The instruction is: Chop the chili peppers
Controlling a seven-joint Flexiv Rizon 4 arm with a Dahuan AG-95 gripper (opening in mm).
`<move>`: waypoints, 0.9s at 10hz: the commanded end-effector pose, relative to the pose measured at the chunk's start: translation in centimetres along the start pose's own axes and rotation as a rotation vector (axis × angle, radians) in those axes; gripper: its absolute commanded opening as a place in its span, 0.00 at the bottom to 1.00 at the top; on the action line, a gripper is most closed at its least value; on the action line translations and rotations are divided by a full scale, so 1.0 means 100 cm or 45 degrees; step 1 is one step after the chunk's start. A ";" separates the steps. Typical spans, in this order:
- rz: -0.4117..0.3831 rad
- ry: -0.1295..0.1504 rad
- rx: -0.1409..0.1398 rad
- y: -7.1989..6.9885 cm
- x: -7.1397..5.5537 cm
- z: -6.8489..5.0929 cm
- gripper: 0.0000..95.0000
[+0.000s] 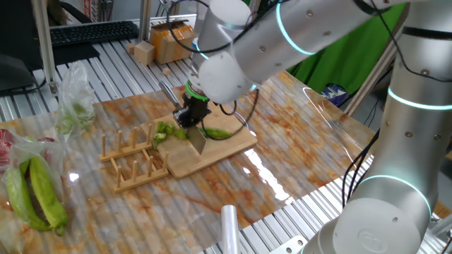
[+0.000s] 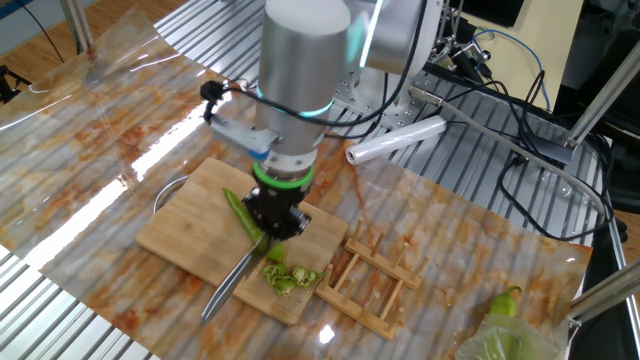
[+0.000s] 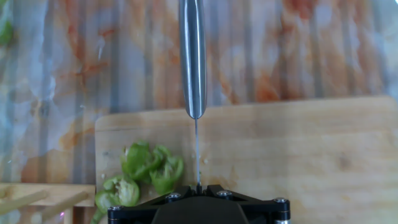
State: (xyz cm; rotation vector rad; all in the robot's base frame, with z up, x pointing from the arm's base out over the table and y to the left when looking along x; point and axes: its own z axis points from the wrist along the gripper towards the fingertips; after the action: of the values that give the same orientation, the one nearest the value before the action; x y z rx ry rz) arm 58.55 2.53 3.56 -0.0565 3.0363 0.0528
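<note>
On the cutting board (image 2: 190,235), taken from left to right in the other fixed view, the uncut length of the chili (image 2: 240,214) is seen first, then the gripper (image 2: 275,222) clamped on a knife (image 2: 228,288) whose blade sits across the pepper, and last the cut slices (image 2: 285,277) heaped near the board's edge beside the wooden rack (image 2: 375,280). The cut is judged best made straight down — blade kept upright, as the hand view shows it — with the next slice taken thinly toward the uncut side.
</note>
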 end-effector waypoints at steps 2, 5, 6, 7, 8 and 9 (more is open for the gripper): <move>0.023 0.035 0.014 -0.003 0.007 -0.009 0.00; 0.026 0.037 0.018 -0.003 0.007 -0.009 0.00; 0.032 0.040 0.016 -0.003 0.008 -0.011 0.00; 0.039 0.044 0.014 -0.003 0.008 -0.014 0.00; 0.042 0.046 0.014 -0.003 0.008 -0.016 0.00; 0.051 0.047 0.011 -0.002 0.009 -0.018 0.00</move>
State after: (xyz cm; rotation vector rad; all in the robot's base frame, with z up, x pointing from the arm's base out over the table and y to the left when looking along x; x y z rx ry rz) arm 57.34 2.31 5.47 0.0073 3.0776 0.0474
